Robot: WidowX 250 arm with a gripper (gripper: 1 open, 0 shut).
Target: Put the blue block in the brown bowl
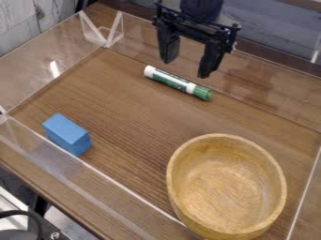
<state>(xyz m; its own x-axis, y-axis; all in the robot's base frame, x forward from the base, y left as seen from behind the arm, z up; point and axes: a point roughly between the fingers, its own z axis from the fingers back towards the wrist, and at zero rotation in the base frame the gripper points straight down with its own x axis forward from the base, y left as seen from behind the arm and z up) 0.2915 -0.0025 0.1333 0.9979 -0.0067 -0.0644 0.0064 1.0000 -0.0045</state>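
The blue block (67, 134), a small bright-blue brick, lies on the wooden table at the left, near the front clear wall. The brown bowl (227, 183), round and wooden with a thick rim, sits at the front right with nothing in it. My gripper (187, 60) hangs at the back centre, pointing down, its two black fingers spread apart and empty. It is well behind and to the right of the block, and far from the bowl.
A green-and-white marker pen (175, 82) lies just below the gripper's fingers. Clear plastic walls (75, 37) ring the table, with a folded clear piece (100, 33) at the back left.
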